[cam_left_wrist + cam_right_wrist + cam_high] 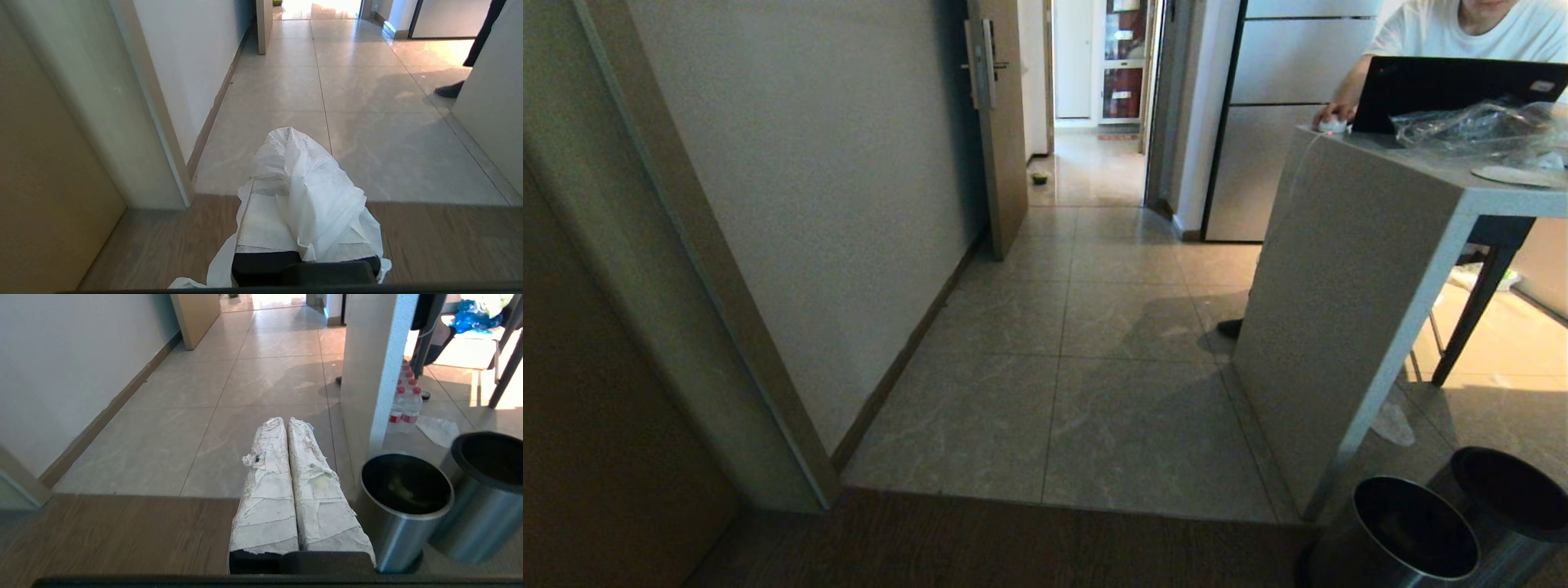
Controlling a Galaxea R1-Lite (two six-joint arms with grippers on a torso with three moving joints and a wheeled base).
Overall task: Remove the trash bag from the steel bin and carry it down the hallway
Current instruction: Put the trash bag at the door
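Glossy beige marbled tiles of the hallway (1086, 327) past a wood-floor threshold, cream wall left of the bench (1339, 327). Beside the bench's near end, the steel bin (402, 514) touching a second steel bin (482, 498), water bottles (402, 402) behind. Person (1462, 33) at a laptop (1454, 90), cut off above. Left gripper (294, 196) jaws closed on the trash bag (310, 196), bag draped over and hiding them. Right gripper (288, 457) jaws closed, empty.
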